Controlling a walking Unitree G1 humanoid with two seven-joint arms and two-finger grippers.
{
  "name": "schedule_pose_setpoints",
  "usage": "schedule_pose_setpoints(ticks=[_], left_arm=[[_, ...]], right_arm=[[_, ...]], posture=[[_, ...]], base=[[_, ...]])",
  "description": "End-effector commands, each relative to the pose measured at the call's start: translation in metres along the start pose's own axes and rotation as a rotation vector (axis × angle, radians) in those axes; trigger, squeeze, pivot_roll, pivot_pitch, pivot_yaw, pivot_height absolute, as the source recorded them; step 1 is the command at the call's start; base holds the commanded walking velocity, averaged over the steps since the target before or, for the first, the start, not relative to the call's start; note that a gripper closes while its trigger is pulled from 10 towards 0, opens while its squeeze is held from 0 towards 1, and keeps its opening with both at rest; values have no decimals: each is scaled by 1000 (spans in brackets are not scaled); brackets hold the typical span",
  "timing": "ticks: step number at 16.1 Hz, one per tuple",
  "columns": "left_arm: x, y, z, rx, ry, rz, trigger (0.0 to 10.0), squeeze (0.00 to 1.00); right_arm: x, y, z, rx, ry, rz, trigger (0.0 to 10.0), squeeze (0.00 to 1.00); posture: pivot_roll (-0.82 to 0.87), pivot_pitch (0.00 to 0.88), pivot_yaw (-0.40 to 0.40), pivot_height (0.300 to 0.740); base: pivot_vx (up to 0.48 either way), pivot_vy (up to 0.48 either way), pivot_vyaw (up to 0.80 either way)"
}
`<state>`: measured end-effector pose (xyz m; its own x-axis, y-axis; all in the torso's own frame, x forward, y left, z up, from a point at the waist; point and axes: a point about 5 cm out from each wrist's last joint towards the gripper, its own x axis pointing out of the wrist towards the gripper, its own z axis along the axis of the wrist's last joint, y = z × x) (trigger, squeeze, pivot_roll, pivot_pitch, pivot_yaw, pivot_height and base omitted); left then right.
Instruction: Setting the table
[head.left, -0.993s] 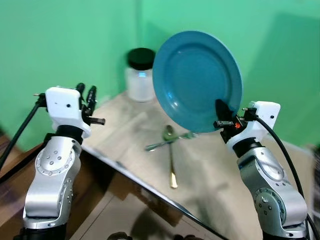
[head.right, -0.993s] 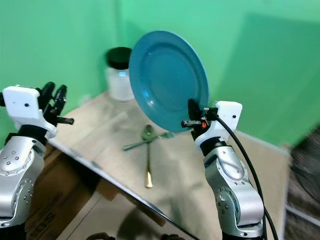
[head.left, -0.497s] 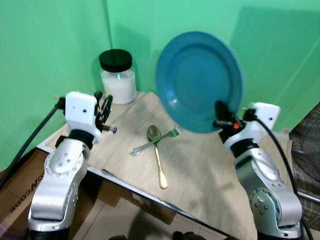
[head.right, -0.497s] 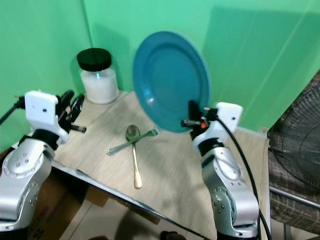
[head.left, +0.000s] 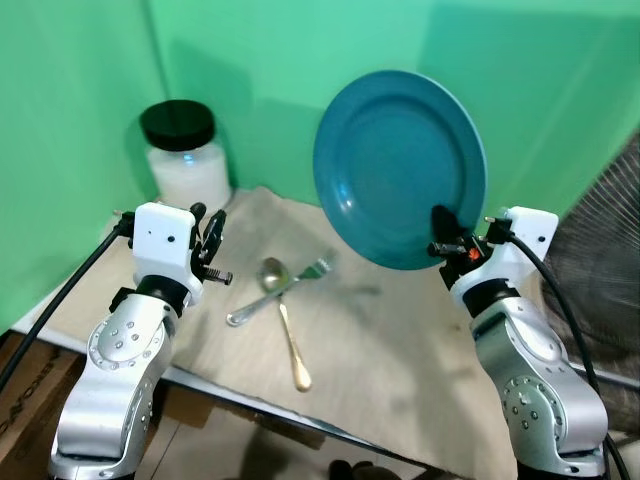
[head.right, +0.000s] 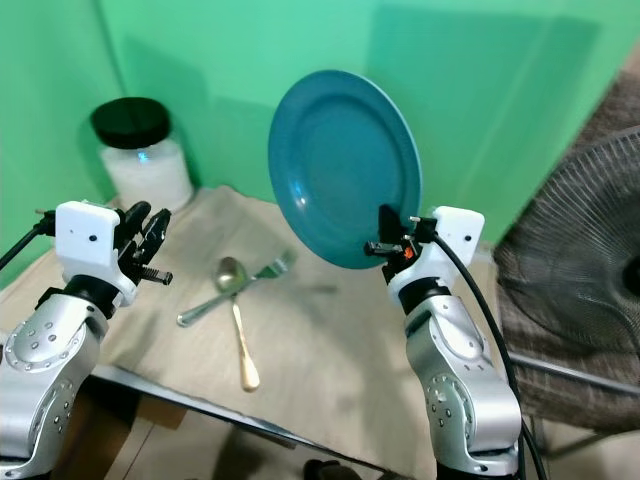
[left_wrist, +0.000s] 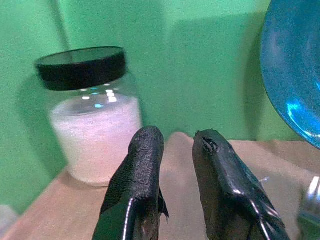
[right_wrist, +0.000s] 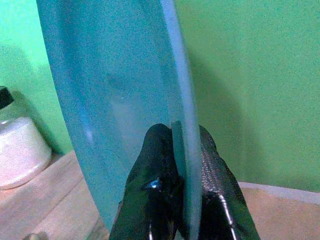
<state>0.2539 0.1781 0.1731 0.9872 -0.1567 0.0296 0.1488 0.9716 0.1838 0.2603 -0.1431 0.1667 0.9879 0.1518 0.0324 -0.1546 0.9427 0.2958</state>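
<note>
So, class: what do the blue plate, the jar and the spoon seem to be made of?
Blue plate: probably glazed ceramic or melamine, with glossy highlights.
Jar: clear glass or plastic, since its white contents show through; matte black lid.
Spoon: metal, judging by its reflective bowl and gold-toned handle.

Table (head.left: 400, 340): light wood-grain top, set against green walls, front edge running diagonally across the head views. Jar (head.left: 185, 155) with black lid, white contents, stands upright at the far left corner by the wall. Spoon (head.left: 284, 320) lies near the middle-left of the top, bowl toward the wall, gold handle toward the front edge. Fork (head.left: 275, 293) lies crossed with the spoon near its bowl, touching it, tines pointing toward the right and the wall.
</note>
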Motion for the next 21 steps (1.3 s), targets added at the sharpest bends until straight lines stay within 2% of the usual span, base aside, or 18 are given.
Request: schedule_pose_setpoints(ticks=[1, 10, 14, 21], left_arm=[[-2, 0, 0, 14, 9, -5, 10000, 0], [4, -2, 2, 38, 9, -54, 10000, 0], [5, -2, 1, 39, 14, -45, 10000, 0], [4, -2, -3, 38, 30, -36, 10000, 0]], right_arm=[[2, 3, 4, 18, -14, 17, 10000, 0], [-1, 3, 2, 46, -14, -4, 10000, 0], [-1, 3, 4, 35, -15, -4, 10000, 0], [-1, 8, 7, -5, -21, 27, 10000, 0]], posture=[[171, 0, -54, 740], [152, 0, -28, 740], [153, 0, -30, 740], [144, 0, -32, 740]], base=[[0, 0, 0], [-303, 0, 0], [0, 0, 0], [0, 0, -715]])
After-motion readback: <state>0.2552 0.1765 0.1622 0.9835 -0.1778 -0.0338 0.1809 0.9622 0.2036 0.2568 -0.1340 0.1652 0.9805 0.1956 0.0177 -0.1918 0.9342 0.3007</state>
